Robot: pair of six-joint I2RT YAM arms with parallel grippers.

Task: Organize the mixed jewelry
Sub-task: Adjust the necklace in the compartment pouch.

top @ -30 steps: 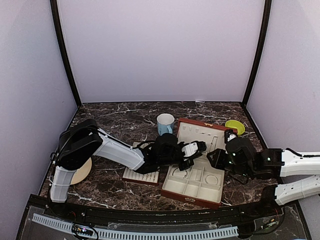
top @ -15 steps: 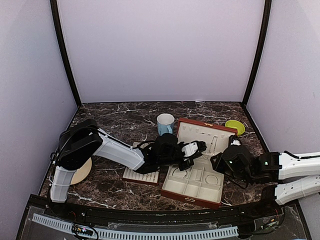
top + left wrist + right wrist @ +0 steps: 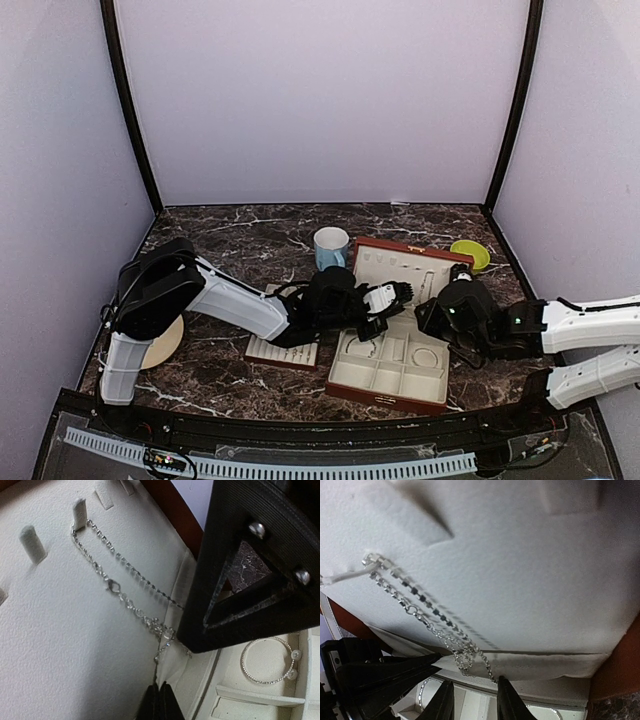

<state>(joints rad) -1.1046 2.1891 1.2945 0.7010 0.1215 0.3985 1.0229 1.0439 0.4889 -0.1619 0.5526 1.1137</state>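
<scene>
In the top view a round wooden disc [image 3: 168, 342] lies at the left of the dark marble bench [image 3: 230, 240], partly under the left arm. To its right sits the slotted tray [image 3: 283, 351], with a pale blue mug [image 3: 331, 245] further up. At centre the left pincer [image 3: 398, 292] hangs over the open box [image 3: 385, 397]. The right pincer [image 3: 428, 311] faces it from the right. A yellow-green bowl [image 3: 468, 254] stands at the upper right of the bench.

In the left wrist view the fine chain [image 3: 111, 585] is looped over a cream peg [image 3: 80, 513] at upper left. It trails down to bottom centre, where the left pincer is closed on the box's cloth lining just below its end. A thin bangle [image 3: 243, 661] lies in a compartment at lower right.

In the right wrist view the right pincer's fingers stand apart with nothing between them, just below the chain's bunched end. One loose strand comes down to the tip of the right-hand finger.
</scene>
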